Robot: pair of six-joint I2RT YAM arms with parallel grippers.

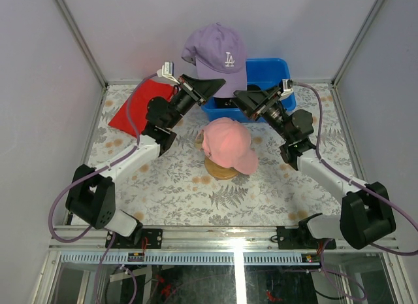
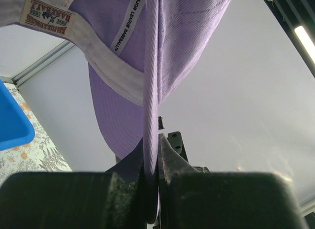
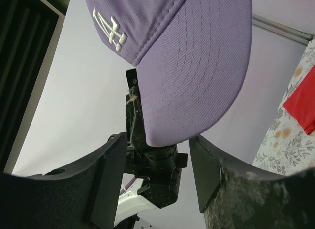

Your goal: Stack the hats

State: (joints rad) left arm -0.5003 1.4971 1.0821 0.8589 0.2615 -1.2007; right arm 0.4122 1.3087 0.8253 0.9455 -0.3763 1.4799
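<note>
Purple cap (image 1: 219,52) held aloft over the far side of the table (image 1: 163,189), above the near edge of the blue bin (image 1: 277,72). It is pinched at the brim edge by the left gripper (image 2: 158,140), whose jaws are clenched tight on the fabric, so the cap hangs crown-up from that single pinch. The right gripper (image 3: 156,143) is parted, with its fingers set to either side of the brim tip. No contact with the brim can be made out from its wrist view. Pink cap (image 1: 225,142) is seated on the wooden stand (image 1: 219,172) at mid-table, brim pointing toward the right arm. The step in hand is judged to be carrying the purple cap onto the pink one. It would be done best if the crown were centred over the pink crown, the brims lined up, and the cap lowered level before the pinch is let go. A one-sided hold may let it tip or slide off. Count: two caps plainly seen, one stand, one bin, one red cloth (image 1: 140,102), two arms. Whether further caps lie under the pink one or inside the bin cannot be told.
</note>
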